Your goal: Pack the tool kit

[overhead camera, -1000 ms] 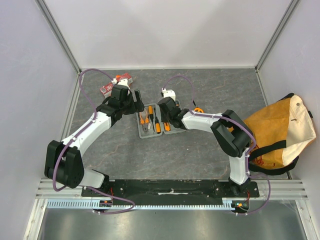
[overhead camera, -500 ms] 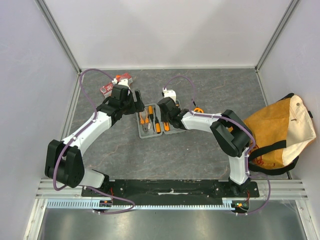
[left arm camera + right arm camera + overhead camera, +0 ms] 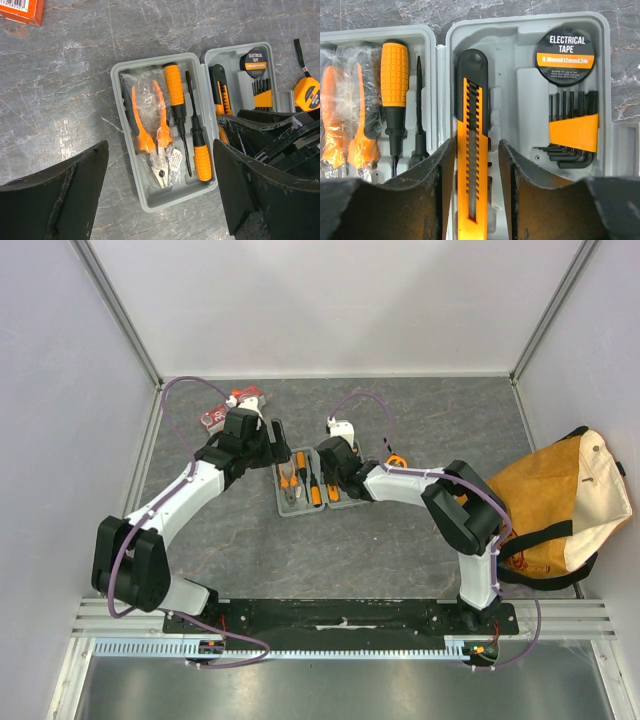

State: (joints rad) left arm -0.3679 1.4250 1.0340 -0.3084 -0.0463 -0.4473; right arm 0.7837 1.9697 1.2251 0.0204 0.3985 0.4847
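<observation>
The grey tool kit case (image 3: 310,483) lies open on the table. Its left half (image 3: 116,100) holds bagged orange pliers (image 3: 150,135) and two orange-handled screwdrivers (image 3: 175,90). The right half (image 3: 520,100) holds an orange-and-black utility knife (image 3: 472,115), a roll of electrical tape (image 3: 565,50) and hex keys (image 3: 572,130). My right gripper (image 3: 476,145) straddles the knife, which lies in its slot; the jaws stand apart, with a gap at the right finger. My left gripper (image 3: 160,150) hangs wide open above the left half, holding nothing.
An orange tape measure (image 3: 307,95) lies on the table just right of the case. Red-orange packets (image 3: 232,405) sit at the back left. A tan canvas bag (image 3: 560,505) with black straps fills the right side.
My right gripper's jaws have spread apart from the utility knife. Both arms have stayed almost in place, and the left gripper is unchanged.
</observation>
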